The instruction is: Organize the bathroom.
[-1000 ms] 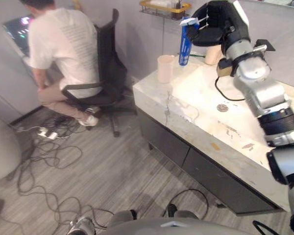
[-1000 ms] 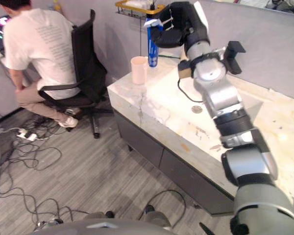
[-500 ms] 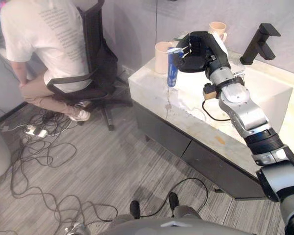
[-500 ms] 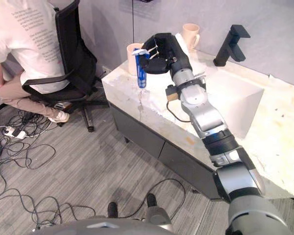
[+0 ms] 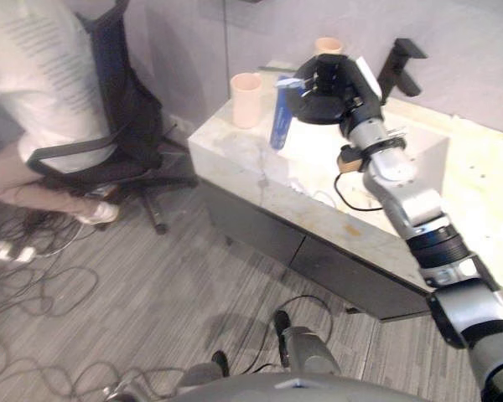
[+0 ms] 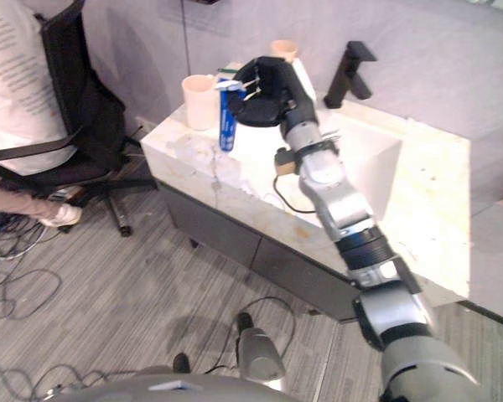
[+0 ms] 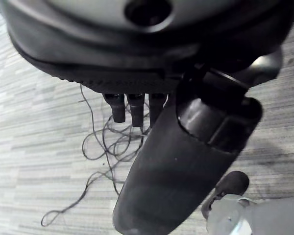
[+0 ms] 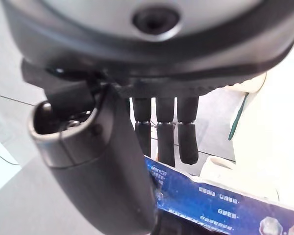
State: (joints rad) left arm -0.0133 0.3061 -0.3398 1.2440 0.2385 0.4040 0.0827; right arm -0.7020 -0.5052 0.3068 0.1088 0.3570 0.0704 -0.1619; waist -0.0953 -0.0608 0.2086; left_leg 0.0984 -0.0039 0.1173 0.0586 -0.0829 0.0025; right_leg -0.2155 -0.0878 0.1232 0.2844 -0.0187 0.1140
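My right hand (image 5: 331, 84) is shut on a blue toothpaste tube (image 5: 278, 124), held upright with its lower end close to the marble counter (image 5: 235, 149). In the right wrist view three fingers look straight and the tube (image 8: 210, 203) lies by the thumb's tip. A pink cup (image 5: 246, 88) stands on the counter's far left corner, just left of the tube. A second cup (image 5: 328, 46) stands behind my hand by the wall. My left hand (image 7: 176, 166) hangs over the floor with relaxed fingers, holding nothing.
A black faucet (image 5: 400, 67) rises behind the sunken sink basin (image 5: 423, 159), to the right of my hand. Left of the counter a person (image 5: 25, 84) sits on a black office chair (image 5: 117, 126). Cables lie on the grey floor (image 5: 109, 276).
The camera has swung. My right hand has carried the blue tube down from near the wall shelf to just above the counter beside the pink cup.
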